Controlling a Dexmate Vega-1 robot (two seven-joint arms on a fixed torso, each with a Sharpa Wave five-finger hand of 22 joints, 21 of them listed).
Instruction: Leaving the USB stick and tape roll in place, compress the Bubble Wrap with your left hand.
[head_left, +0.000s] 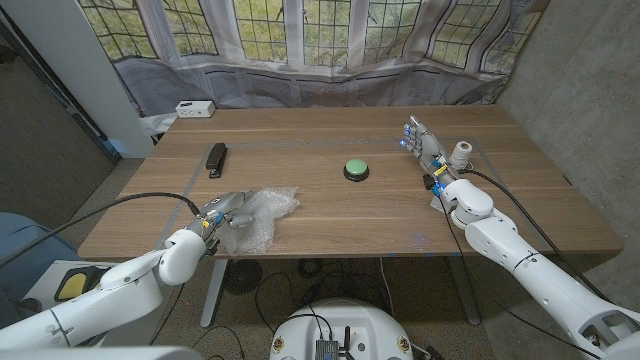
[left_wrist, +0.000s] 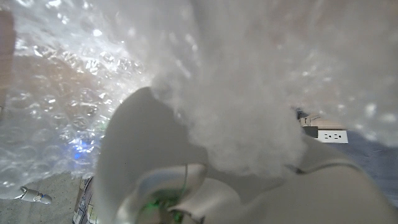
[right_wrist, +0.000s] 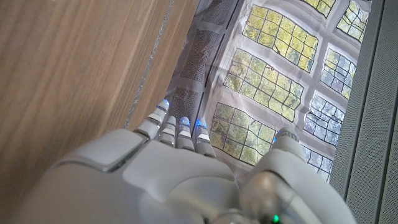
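The Bubble Wrap (head_left: 258, 215) is pressed near the table (head_left: 330, 215) front edge by the left hand (head_left: 222, 212), fingers closed on it; the right hand (head_left: 422, 142) is held with fingers straight, together, holding nothing.

The wooden tabletop (head_left: 330, 215) carries a black USB stick (head_left: 215, 158) near its left side and crumpled Bubble Wrap (head_left: 262, 214) at the front left edge. A green button (head_left: 356, 170) sits near the middle, a white tape roll (head_left: 462, 153) at the right, and a white power strip (head_left: 194, 109) at the far left corner.

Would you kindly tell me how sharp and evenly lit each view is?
Head view: sharp, soft even light. Left wrist view: crumpled clear bubble wrap pressed against the lens, blurred and washed out white. Right wrist view: right hand slightly soft, bright window backdrop crisp.
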